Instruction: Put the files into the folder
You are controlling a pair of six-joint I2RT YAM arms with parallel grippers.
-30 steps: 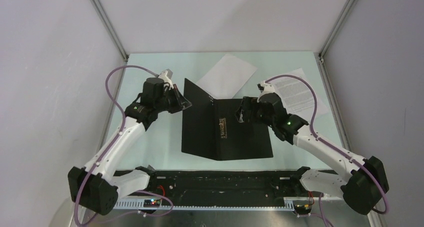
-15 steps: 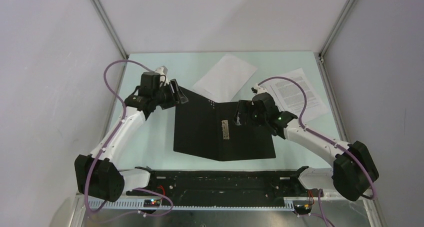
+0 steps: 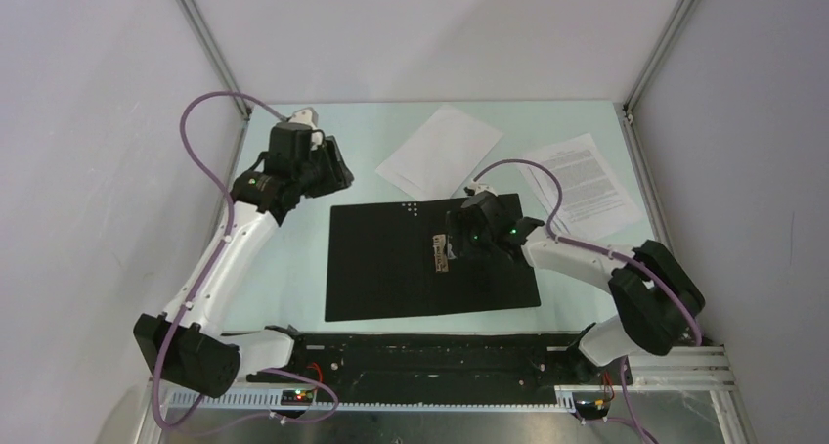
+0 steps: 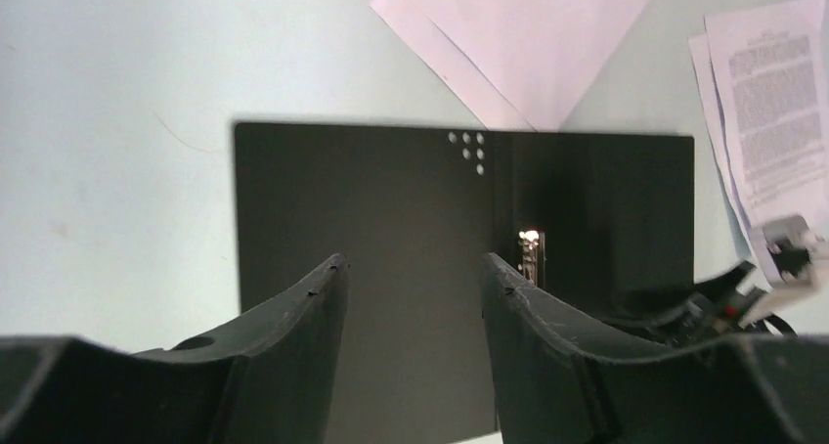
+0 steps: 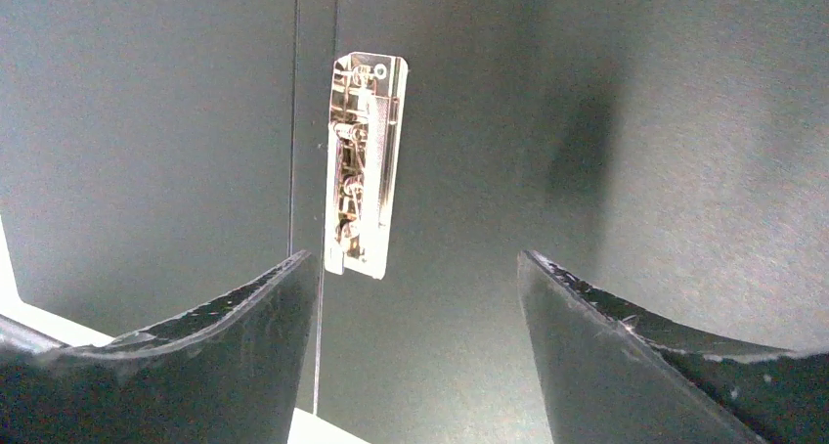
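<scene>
While the folder (image 3: 391, 268) lies open flat, left fingers (image 4: 293, 317) and right fingers (image 5: 235, 312) gape empty. Files (image 3: 440, 153) lie toward one o'clock.

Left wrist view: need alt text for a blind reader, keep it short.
A large flat black folder lies open on the pale table, a small metal clip beside its spine, framed by the open left tool. Blank white paper sheets lie beyond it, text-covered sheets at right.

Pale table (image 3: 288, 263), white walls (image 3: 440, 33), metal corner posts (image 3: 207, 45)
</scene>
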